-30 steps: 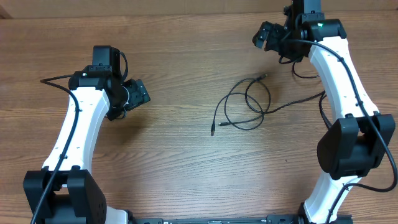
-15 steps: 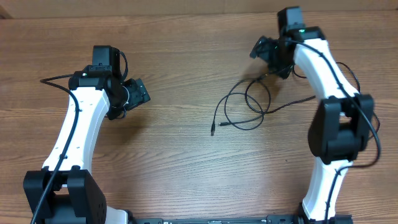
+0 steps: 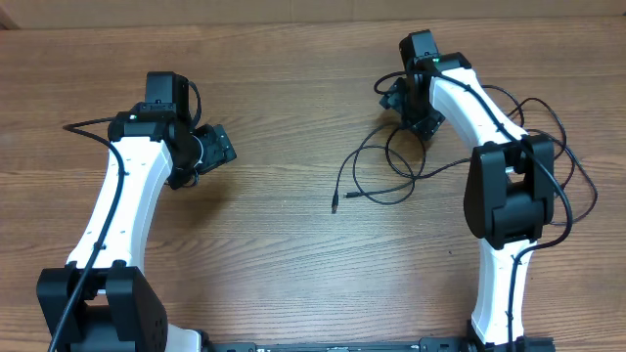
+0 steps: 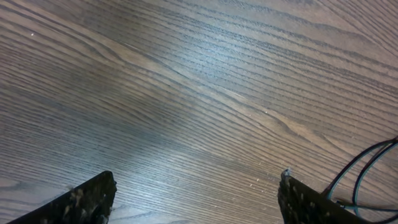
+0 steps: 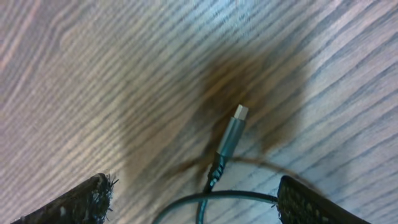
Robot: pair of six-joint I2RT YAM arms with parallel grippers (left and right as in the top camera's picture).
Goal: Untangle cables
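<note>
The cables [image 3: 381, 200] lie as thin black loops on the wood right of centre, with one plug end [image 3: 334, 205] pointing down toward the front. My right gripper [image 3: 409, 110] hangs over the tangle's upper end. In the right wrist view its jaws [image 5: 196, 202] are open, a cable loop [image 5: 236, 196] runs across between the fingers, and a silver-tipped plug [image 5: 231, 135] lies just ahead of them. My left gripper [image 3: 217, 147] is open over bare wood far left of the cables. In the left wrist view only a bit of cable [image 4: 367, 167] shows at the right edge.
The thicker black wires of the right arm [image 3: 558, 147] arc out to the right of it. A wire from the left arm [image 3: 88, 124] trails toward the left edge. The wooden table [image 3: 274, 254] carries nothing else.
The right arm has swung left and forward from the back right, bringing its gripper over the cable's upper plug end. Its jaws have narrowed slightly. The left arm has not moved.
</note>
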